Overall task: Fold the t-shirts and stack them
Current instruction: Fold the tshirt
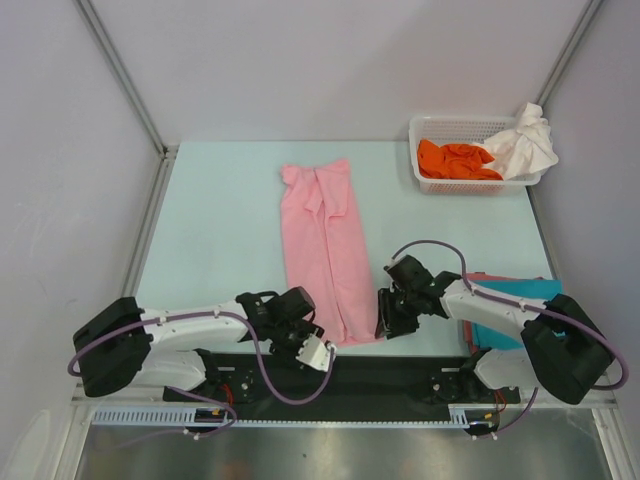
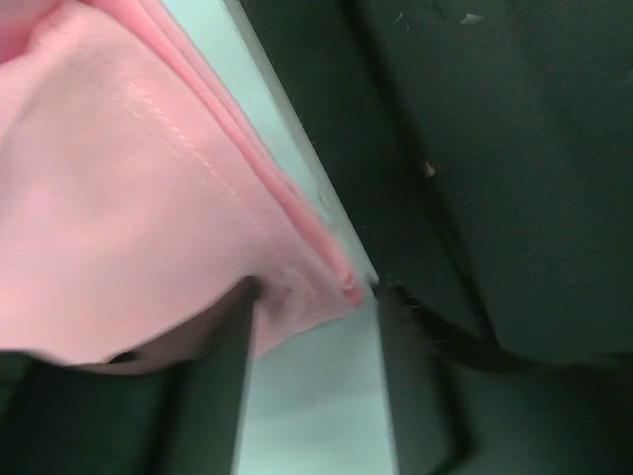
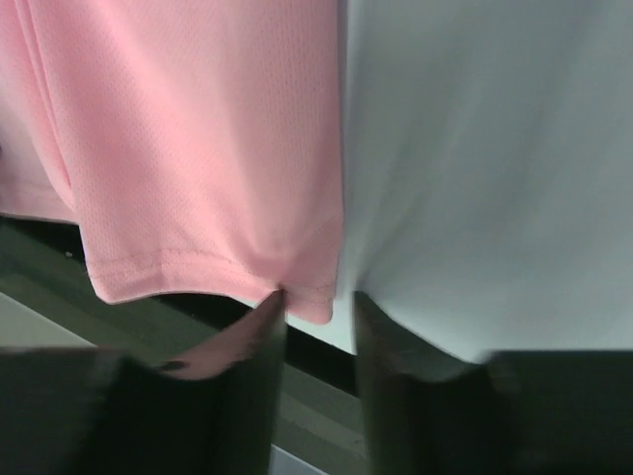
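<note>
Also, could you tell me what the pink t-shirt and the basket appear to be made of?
The pink t-shirt looks like soft, matte knit fabric, probably cotton: the right wrist view shows a fine texture and a stitched hem. The basket seems to be rigid white plastic, given its moulded lattice walls.

The top view is bright and evenly lit, shadows faint. Both wrist views are soft and blurred (the dark fingers (image 3: 247, 396) especially), dim below.
</note>
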